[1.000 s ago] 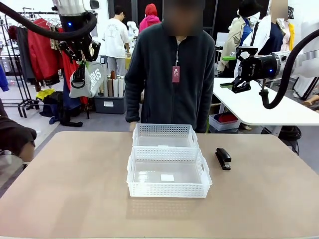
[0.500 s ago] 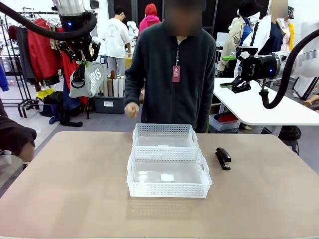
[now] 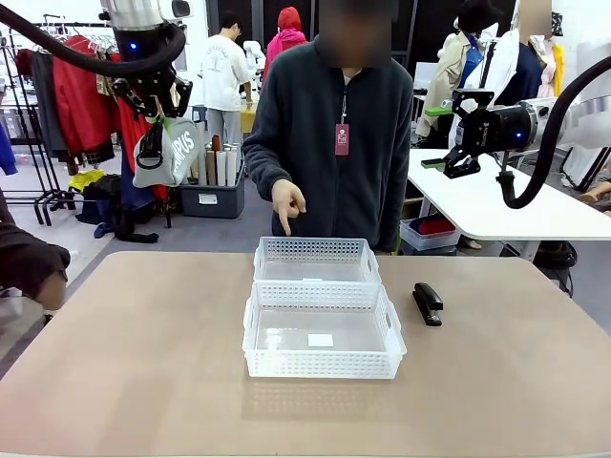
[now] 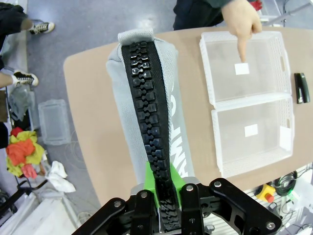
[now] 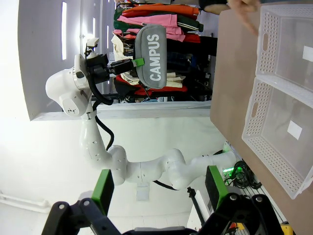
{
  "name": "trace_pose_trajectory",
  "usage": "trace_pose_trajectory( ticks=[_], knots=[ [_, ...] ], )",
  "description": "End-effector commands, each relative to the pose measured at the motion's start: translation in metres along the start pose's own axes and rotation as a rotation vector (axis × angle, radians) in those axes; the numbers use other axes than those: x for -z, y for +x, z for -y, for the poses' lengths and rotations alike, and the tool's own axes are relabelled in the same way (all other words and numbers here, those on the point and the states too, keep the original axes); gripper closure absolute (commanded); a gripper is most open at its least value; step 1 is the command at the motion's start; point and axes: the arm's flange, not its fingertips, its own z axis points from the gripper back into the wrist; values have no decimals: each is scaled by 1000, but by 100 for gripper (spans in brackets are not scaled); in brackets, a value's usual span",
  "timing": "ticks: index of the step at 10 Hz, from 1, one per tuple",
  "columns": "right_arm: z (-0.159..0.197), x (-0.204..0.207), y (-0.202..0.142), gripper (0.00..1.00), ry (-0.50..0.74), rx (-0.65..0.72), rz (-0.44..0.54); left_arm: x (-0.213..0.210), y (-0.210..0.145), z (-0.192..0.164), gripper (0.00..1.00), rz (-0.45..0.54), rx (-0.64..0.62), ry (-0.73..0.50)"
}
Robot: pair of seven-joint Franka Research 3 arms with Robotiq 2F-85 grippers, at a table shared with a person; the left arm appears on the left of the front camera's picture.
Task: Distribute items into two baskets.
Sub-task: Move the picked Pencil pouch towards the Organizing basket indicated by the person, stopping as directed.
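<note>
Left gripper [image 3: 156, 107] pinched shut on the zip edge of the pouch [image 3: 178, 151], which hangs high at left. White "CAMPUS" reads on its grey side. Right gripper [image 3: 437, 136] spread wide, holding nothing, raised at right. Stapler [image 3: 427, 302] lies on the table just right of the near basket [image 3: 320, 365]. Person's hand [image 3: 286, 202] points down at the far basket [image 3: 315, 248]. White label [image 3: 321, 340] on the near basket's bottom, too small to read.

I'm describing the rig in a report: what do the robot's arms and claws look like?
The left arm is white, built of rounded segments. A thick black hose loops to each wrist, where a blue light glows. The left claw and right claw are black bolted linkages, each with two fingers bearing green pads.
</note>
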Motion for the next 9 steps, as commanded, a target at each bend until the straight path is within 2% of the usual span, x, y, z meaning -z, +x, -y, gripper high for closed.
trace_pose_trajectory(
  ticks=[1, 9],
  knots=[
    [-2, 0, 0, 0, 0, 6, 0, -1, -2, -1, 100, 17, -3, -1],
    [-2, 0, 0, 0, 0, 6, 0, -1, -2, -1, 100, 17, -3, -1]
  ],
)
